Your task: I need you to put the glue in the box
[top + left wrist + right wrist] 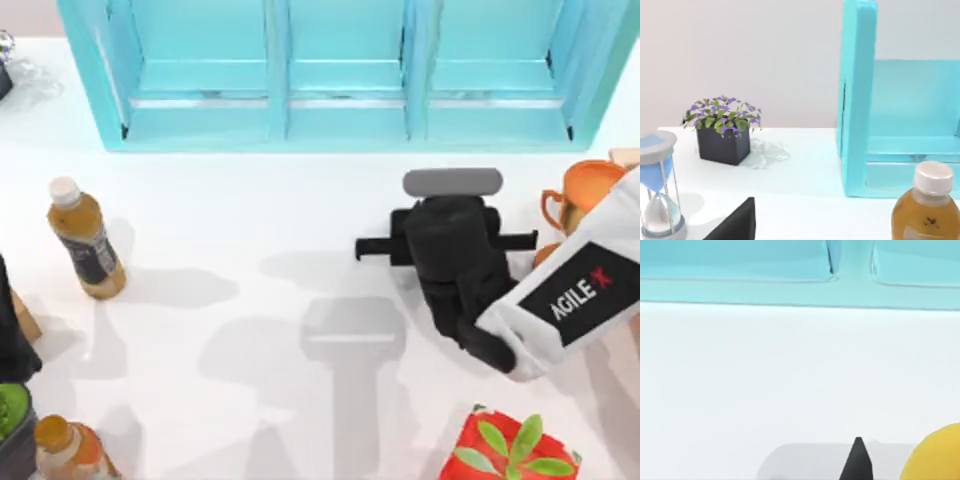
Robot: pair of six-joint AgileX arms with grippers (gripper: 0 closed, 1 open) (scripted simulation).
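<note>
White tabletop (250,230) runs back to a turquoise shelf unit (345,75) with three open bays, and a pale wall rises behind it in the left wrist view.

The right pincer (452,215) hangs over the right half of the table, pointed at the shelf and a short way from its front edge. Whether it is wide or narrow cannot be told, and nothing shows in its grasp. Its shadow lies on bare table below and to the left of it.

Just beside the right pincer, on the side away from the table's middle, a rounded yellow-orange shape (937,455) pokes in. It may be the glue, but that cannot be told. An orange handled cup (585,190) stands near that same side. Past the cup, a light tan corner (627,157) at the table's right edge looks like the box.

Well apart, to the left of the right pincer, stands an amber drink bottle (85,240). A red block with green leaves (510,445) lies on the near side of the pincer.

The left pincer (12,335) sits parked at the far left edge.
</note>
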